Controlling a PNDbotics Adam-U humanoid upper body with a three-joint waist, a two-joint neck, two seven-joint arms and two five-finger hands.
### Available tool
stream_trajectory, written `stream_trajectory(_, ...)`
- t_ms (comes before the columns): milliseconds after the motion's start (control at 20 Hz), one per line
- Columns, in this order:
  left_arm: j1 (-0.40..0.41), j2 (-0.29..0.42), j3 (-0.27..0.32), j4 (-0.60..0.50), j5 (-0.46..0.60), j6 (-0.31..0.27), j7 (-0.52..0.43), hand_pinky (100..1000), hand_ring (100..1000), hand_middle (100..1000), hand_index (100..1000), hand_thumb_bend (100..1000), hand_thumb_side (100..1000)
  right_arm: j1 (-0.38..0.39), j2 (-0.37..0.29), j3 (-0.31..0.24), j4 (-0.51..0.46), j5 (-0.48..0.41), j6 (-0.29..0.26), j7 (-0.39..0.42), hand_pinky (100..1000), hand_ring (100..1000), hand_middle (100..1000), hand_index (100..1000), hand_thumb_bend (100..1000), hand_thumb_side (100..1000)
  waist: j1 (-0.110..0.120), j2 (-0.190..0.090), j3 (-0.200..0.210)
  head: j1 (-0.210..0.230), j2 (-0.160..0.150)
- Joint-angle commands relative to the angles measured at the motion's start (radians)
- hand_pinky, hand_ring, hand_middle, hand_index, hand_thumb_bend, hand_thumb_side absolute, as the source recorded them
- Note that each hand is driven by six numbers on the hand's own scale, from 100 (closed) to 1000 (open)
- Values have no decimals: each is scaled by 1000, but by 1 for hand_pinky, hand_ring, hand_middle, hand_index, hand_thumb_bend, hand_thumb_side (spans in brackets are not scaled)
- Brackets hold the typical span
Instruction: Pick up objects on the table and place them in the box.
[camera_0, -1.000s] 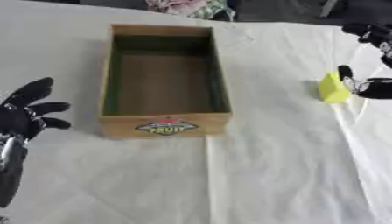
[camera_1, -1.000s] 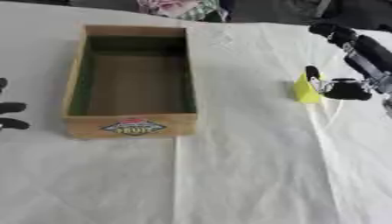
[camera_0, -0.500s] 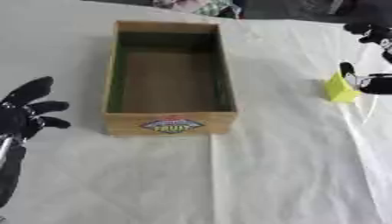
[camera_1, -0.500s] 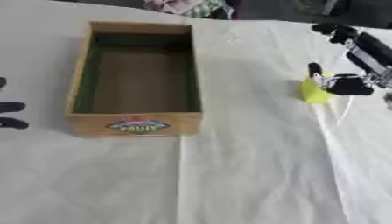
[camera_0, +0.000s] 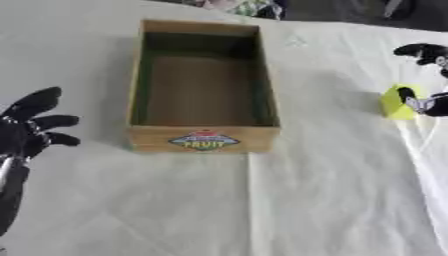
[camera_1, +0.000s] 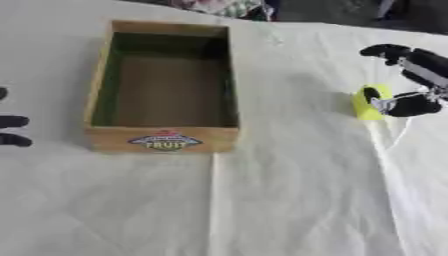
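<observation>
Right hand (camera_1: 404, 95): fingers open beside yellow block (camera_1: 367, 103).
Block: looks light, stiff; pinch its sides.
Left hand (camera_0: 28, 129): idle, fingers spread.
Box (camera_0: 204, 138): empty.

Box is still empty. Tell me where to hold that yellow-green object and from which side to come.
Pinch the yellow-green object across its flat faces, coming from the right, where the right hand already has a digit near its right side. It stands upright on the cloth, box to its left.

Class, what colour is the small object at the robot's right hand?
Yellow-green. The small object by the right robot hand shows best in the right eye view.
</observation>
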Motion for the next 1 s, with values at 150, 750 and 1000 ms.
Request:
stream_trajectory(150,-11,17,0,-20,-2,-2,-9,639,757,885,861,100,950,6,-40,-20,2,30,7,20,896,993,961,1000,100,259,0,-20,0,-1,2)
stream_trajectory(750,-10,15,2,-20,-5,-3,-19,637,754,882,860,100,953,33,-17,-12,4,101,17,46,898,1000,969,1000,100,282,0,-19,-4,5,8)
stream_trajectory(1000,-9,15,2,-20,-6,-3,-22,636,753,880,860,100,954,44,-8,-9,-1,149,20,45,901,1000,983,1000,100,302,0,-18,-8,8,10)
